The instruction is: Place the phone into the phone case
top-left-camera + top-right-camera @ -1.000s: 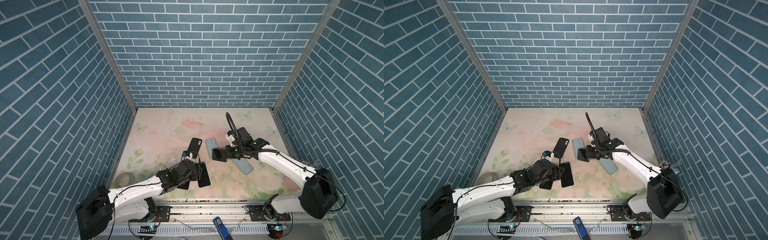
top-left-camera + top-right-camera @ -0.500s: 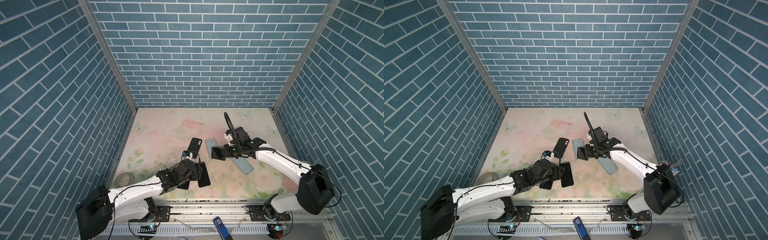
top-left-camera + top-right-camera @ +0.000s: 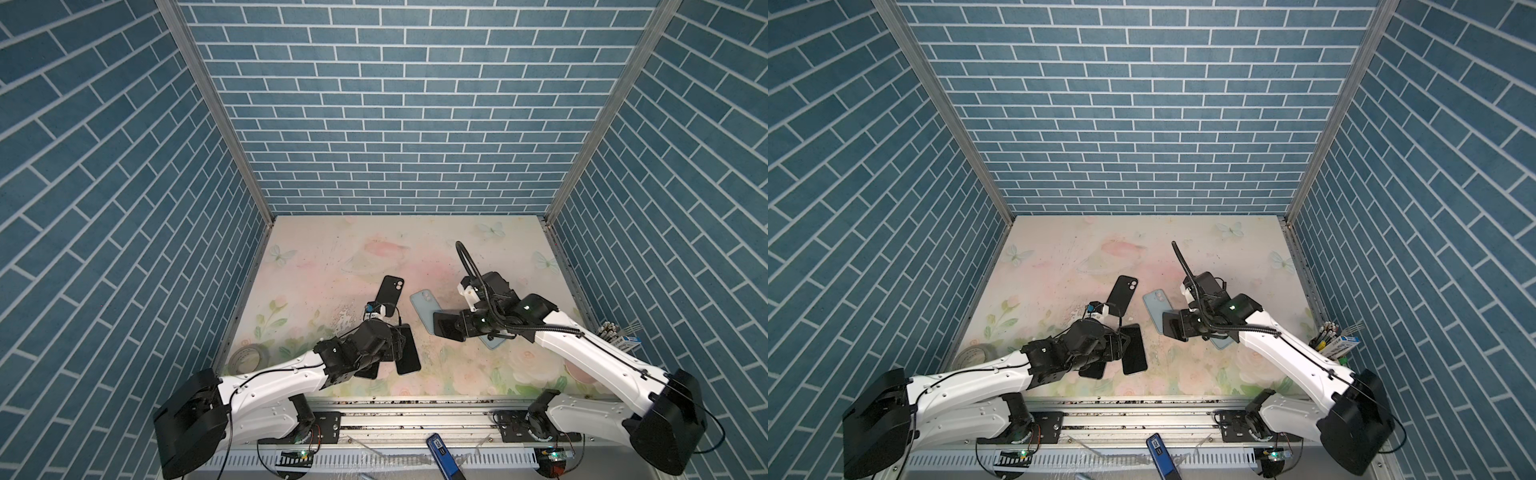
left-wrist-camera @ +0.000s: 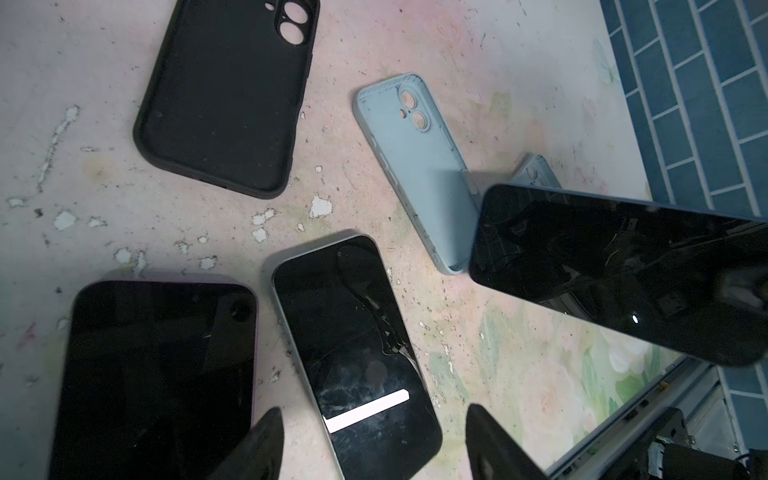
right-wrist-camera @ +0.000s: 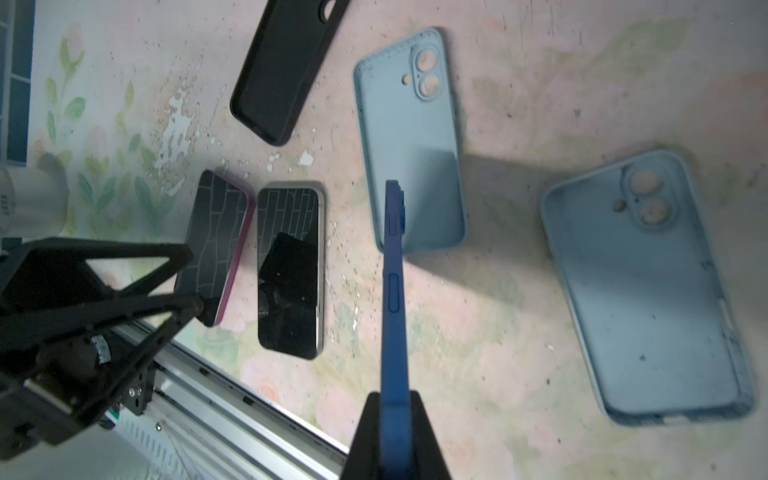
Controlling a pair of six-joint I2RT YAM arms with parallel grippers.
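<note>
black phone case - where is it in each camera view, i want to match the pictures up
In a top view: black case lies flat near the middle of the table.
In a top view: black case, likewise near the table's middle.
Left wrist: black case, nearly whole, inside facing up.
Right wrist: black case, partly cut off by the picture's edge.
Shared landmark: the light blue case lying right beside it, seen in all four.
</note>
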